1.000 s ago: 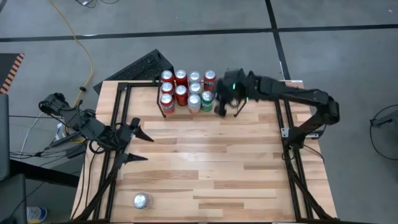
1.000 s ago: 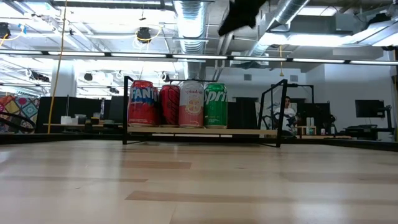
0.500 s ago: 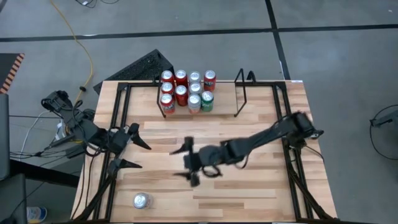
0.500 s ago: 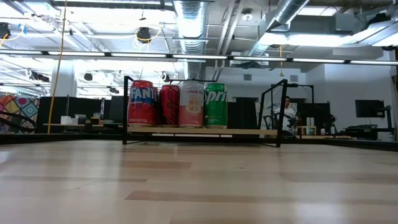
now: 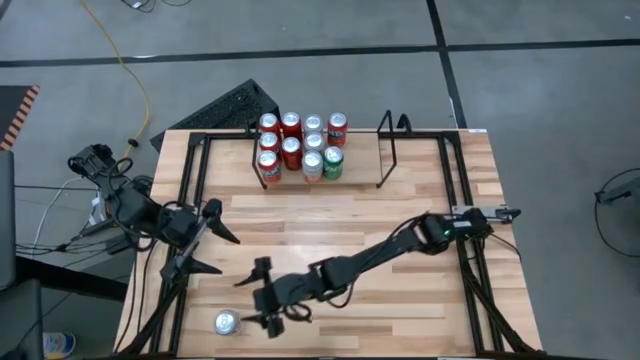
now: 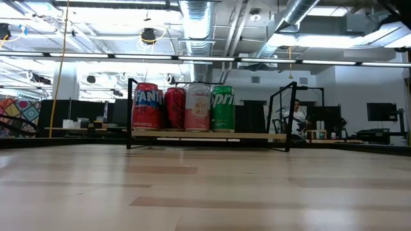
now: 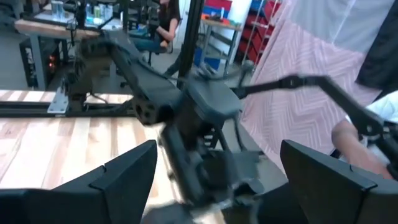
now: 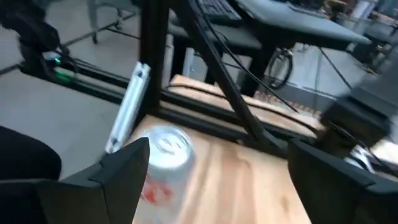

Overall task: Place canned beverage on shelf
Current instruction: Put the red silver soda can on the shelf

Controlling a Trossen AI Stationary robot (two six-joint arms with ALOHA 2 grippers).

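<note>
**Asker:** Across the wooden worktop (image 5: 400, 210), where do the cans sit?

**Describer:** At the far edge stands the shelf (image 5: 385, 150), a low rack of thin black rods. Ten cans (image 5: 300, 146) fill its left part in three rows. From table height, the front row reads as a red Fanta can (image 6: 146, 106), a dark red can (image 6: 174, 108), a pink can (image 6: 197, 107) and a green Sprite can (image 6: 222, 108). The shelf's right part holds no cans.

**Asker:** And the one to be placed?

**Describer:** A silver-topped can (image 5: 227, 322) stands alone at the near left corner, well apart from the shelf.

**Asker:** Where are the arms?

**Describer:** The right arm stretches low across the worktop from the right side. Its right claw (image 5: 262, 296) sits just beside the lone can, fingers spread wide, not touching it. Its wrist camera shows that can (image 8: 164, 163) between the two dark fingers (image 8: 118, 177). The left claw (image 5: 208, 238) waits by the left edge, its fingers also apart and holding nothing.
</note>
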